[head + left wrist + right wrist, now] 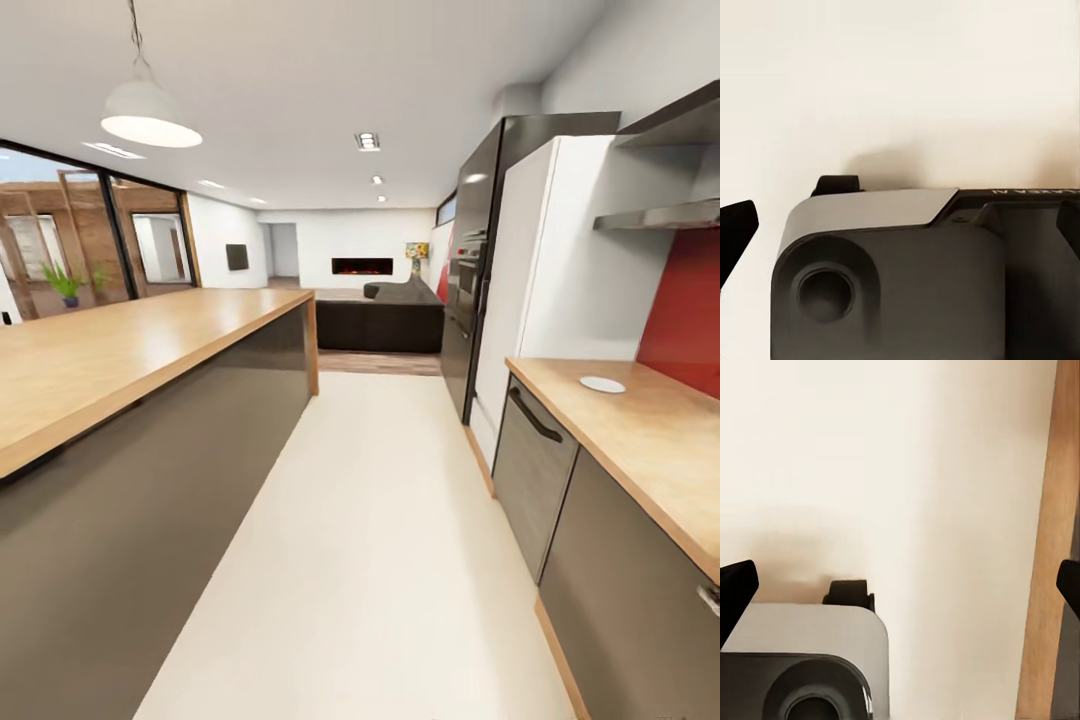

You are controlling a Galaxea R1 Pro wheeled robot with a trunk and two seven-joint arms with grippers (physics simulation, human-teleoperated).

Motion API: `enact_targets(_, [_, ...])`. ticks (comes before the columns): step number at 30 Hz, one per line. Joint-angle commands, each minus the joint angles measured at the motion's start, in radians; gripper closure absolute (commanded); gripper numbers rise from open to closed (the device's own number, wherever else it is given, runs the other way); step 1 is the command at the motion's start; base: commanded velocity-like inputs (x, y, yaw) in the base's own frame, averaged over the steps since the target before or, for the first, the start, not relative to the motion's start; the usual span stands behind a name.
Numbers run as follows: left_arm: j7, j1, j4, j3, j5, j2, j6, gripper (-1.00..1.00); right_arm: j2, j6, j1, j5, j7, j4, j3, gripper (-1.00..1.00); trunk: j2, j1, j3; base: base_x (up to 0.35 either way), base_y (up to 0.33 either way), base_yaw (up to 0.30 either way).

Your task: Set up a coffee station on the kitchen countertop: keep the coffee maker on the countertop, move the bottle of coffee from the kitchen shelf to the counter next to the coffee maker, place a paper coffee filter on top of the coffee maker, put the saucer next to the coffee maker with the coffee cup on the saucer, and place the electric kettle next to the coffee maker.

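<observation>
At the far left of the head view the big wooden island (pixel 130 345) runs away from the camera, its light wood top over dark grey side panels, with a white pendant lamp (pixel 150 115) hanging above it and tall windows (pixel 70 245) beyond. A pale floor (pixel 370 540) forms the aisle down the middle, leading to a dark sofa (pixel 385 315) and a lit wall fireplace (pixel 362 266) in the room at the back. Further right stand a tall dark oven unit (pixel 475 270) and a white refrigerator (pixel 560 270). At the right edge is the kitchen table (pixel 640 440), a light wood-grain top over glossy dark grey cabinet fronts, backed by a red wall panel (pixel 690 310). The saucer (pixel 602 384) lies flat on this table near its far end, close to the refrigerator, with nothing on it. Above, a thin dark grey kitchen shelf (pixel 660 215) juts from the wall beside the refrigerator. In the left wrist view, both dark fingertips (pixel 735 232) of the left tool show far apart at opposite edges, with the pale floor and the robot's grey base (pixel 892 277) in view; this tool is wide open. In the right wrist view, the right tool (pixel 900 592) has its two dark fingertips far apart at opposite edges, wide open and holding nothing, over the floor beside a wooden strip (pixel 1050 547).
</observation>
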Motion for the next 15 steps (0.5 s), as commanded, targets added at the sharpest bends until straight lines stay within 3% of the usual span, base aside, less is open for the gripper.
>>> enact_targets(1, [0.000,0.001,-0.002,0.001,0.000,0.000,-0.001,-1.00,0.000,-0.003,-0.001,0.001,0.000,0.001,0.000,-1.00,0.000,0.000,0.000,0.000,0.000,-0.242])
enact_targets(15, [0.000,0.001,-0.002,0.001,0.000,0.000,-0.001,-1.00,0.000,-0.003,-0.001,0.001,0.000,0.001,0.000,-1.00,0.000,0.000,0.006,0.000,0.000,-0.242])
